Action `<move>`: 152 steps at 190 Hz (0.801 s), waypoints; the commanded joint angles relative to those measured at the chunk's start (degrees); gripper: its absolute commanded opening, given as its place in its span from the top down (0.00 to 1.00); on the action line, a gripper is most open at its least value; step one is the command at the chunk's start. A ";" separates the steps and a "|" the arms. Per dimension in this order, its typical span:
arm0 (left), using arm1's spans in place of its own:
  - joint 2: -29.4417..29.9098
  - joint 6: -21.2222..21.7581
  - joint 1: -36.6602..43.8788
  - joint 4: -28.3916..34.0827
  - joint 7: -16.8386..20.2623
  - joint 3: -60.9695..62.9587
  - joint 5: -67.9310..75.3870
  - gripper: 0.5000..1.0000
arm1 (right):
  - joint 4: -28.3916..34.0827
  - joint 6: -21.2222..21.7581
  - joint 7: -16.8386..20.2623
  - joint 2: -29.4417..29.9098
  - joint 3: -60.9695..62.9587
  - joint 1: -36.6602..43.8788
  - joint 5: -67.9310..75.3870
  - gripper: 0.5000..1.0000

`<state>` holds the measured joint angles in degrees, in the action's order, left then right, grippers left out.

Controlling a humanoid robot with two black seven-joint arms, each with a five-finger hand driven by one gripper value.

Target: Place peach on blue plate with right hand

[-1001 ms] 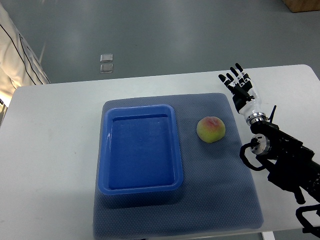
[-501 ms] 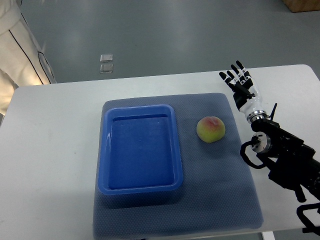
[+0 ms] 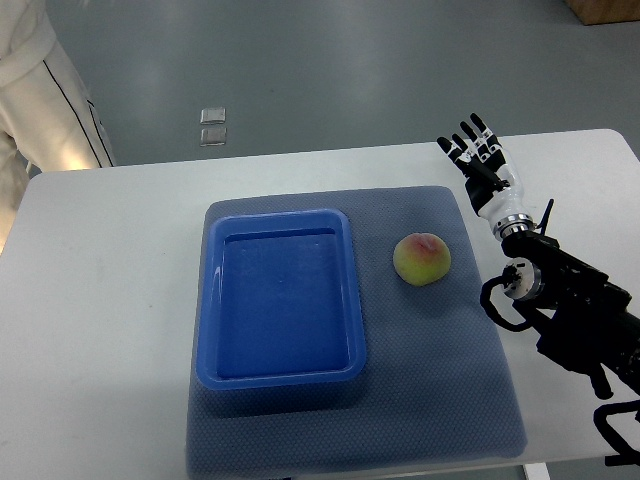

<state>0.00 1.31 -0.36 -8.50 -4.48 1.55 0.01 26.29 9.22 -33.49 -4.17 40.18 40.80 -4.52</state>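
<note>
A yellow-green peach (image 3: 422, 259) with a pink blush rests on the grey-blue mat (image 3: 440, 390), just right of the blue plate (image 3: 282, 296). The plate is a deep rectangular tray with nothing in it. My right hand (image 3: 482, 168) hovers over the table to the upper right of the peach, apart from it, fingers spread open and holding nothing. Its black forearm (image 3: 565, 315) runs down to the lower right corner. My left arm does not show.
The mat lies on a white table (image 3: 100, 330) whose far edge runs along the top third. A person in white clothing (image 3: 45, 95) stands at the table's upper left corner. Two small square pieces (image 3: 212, 125) lie on the grey floor beyond.
My right hand has shifted slightly up and to the right, still open. The person at the upper left has moved further into view. The peach has not moved.
</note>
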 commanded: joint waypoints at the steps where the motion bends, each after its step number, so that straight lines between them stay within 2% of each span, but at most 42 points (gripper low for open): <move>1: 0.00 0.01 -0.08 -0.02 0.00 -0.06 -0.01 0.00 | 0.08 -0.08 0.00 -0.93 -0.36 0.51 -0.57 0.14; 54: 0.00 0.01 0.00 -0.02 0.00 -0.14 -0.01 0.00 | 3.42 -0.25 0.53 -5.50 -1.59 2.35 -8.05 0.14; 55: 0.00 -0.08 -0.08 -0.11 0.00 -0.14 -0.01 0.00 | 5.68 -0.34 0.62 -7.68 -2.99 2.70 -13.18 0.14; 71: 0.00 0.01 -0.08 -0.11 0.00 -0.14 0.08 0.00 | 9.13 -0.25 0.62 -11.91 -6.25 3.32 -21.92 0.14; 91: 0.00 0.01 -0.08 -0.20 0.00 -0.14 -0.01 0.00 | 10.45 0.80 0.53 -16.75 -11.43 5.95 -32.56 0.14; 101: 0.00 0.01 -0.08 -0.20 0.00 -0.14 -0.01 0.00 | 10.45 0.80 0.53 -16.75 -11.44 5.96 -32.57 0.14; 102: 0.00 0.01 -0.08 -0.20 0.00 -0.14 -0.01 0.00 | 10.97 1.32 0.53 -18.84 -14.13 7.43 -37.18 0.14; 110: 0.00 0.01 -0.08 -0.20 0.00 -0.23 -0.01 0.00 | 11.50 2.29 0.53 -20.79 -16.27 8.50 -41.17 0.14; 120: 0.00 0.01 -0.08 -0.20 0.00 -0.23 -0.01 0.00 | 11.50 2.30 0.53 -20.79 -16.27 8.50 -41.18 0.14; 121: 0.00 0.01 -0.08 -0.20 0.00 -0.23 -0.01 0.00 | 12.20 3.25 0.44 -22.80 -18.79 9.72 -46.57 0.14; 127: 0.00 0.01 -0.08 -0.20 0.00 -0.23 -0.01 0.00 | 12.73 3.61 0.18 -23.69 -20.22 10.70 -50.22 0.14; 152: 0.00 0.01 -0.08 -0.28 0.00 -0.14 -0.01 0.00 | 15.81 3.61 0.00 -24.75 -23.48 13.34 -65.25 0.14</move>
<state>0.00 1.31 -0.44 -8.71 -4.48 1.33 0.01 39.68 12.61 -33.29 -27.89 19.23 52.00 -57.94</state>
